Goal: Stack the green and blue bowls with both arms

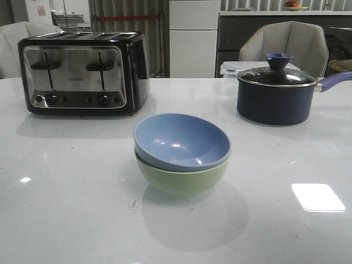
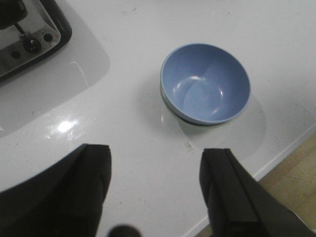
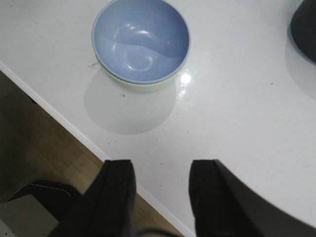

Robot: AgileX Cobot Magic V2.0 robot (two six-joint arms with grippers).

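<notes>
Bowls: blue bowl (image 1: 181, 142) sits nested in green bowl (image 1: 182, 176) near the middle of the table (image 1: 66, 209), tilted a little, its rim higher toward the toaster.
Left gripper (image 2: 155, 190): fingers spread, holding nothing, well back from the stack.
Right gripper (image 3: 162, 195): likewise spread and empty, over the table edge.
Step in hand: stacking looks done; withdraw both arms.
Doing it well: pull away without brushing the stack; whether the tilt needs fixing is hard to judge.
Clearance: toaster (image 1: 82, 71) well apart.

White table (image 1: 66, 209) bearing toaster (image 1: 82, 73), lidded saucepan (image 1: 278, 94), green bowl (image 1: 184, 179) under blue bowl (image 1: 181, 141).
</notes>
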